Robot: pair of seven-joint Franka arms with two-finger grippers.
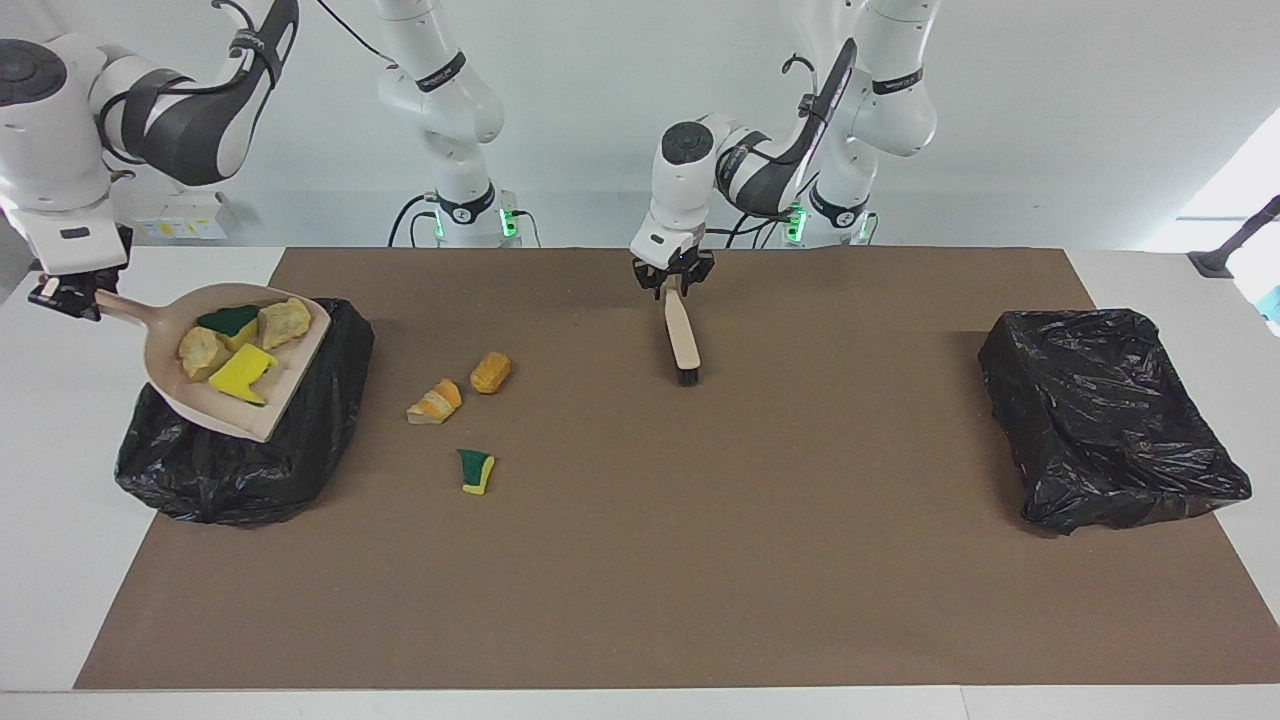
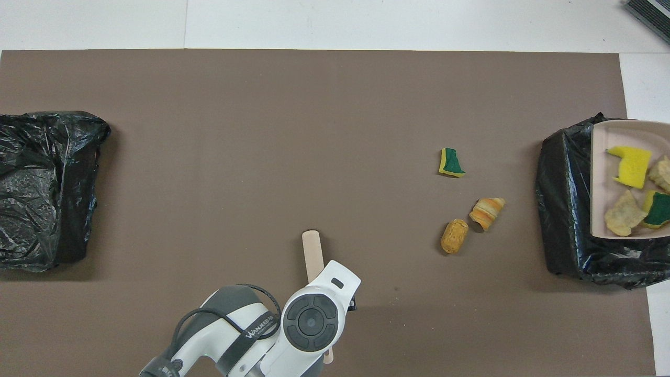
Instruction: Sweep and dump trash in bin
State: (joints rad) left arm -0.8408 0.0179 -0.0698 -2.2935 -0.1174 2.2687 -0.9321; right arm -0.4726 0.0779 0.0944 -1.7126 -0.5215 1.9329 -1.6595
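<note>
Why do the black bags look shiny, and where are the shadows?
In the facing view, the crinkled bin bag at the left arm's end shows small white glints where light hits its folds, and bright light spills in at that edge of the picture. In the overhead view, the sponge scraps cast only faint, short shadows on the brown mat, which shows no glare at all.

Brown mat (image 1: 640, 560), 2nd black bin (image 1: 1105, 415).

Broad bare mat (image 1: 750, 560) between the two bagged bins (image 1: 1105, 415) – only three loose scraps (image 1: 476, 470) and the brush (image 1: 685, 340) under the left claw (image 1: 673, 285) stand in the way.
</note>
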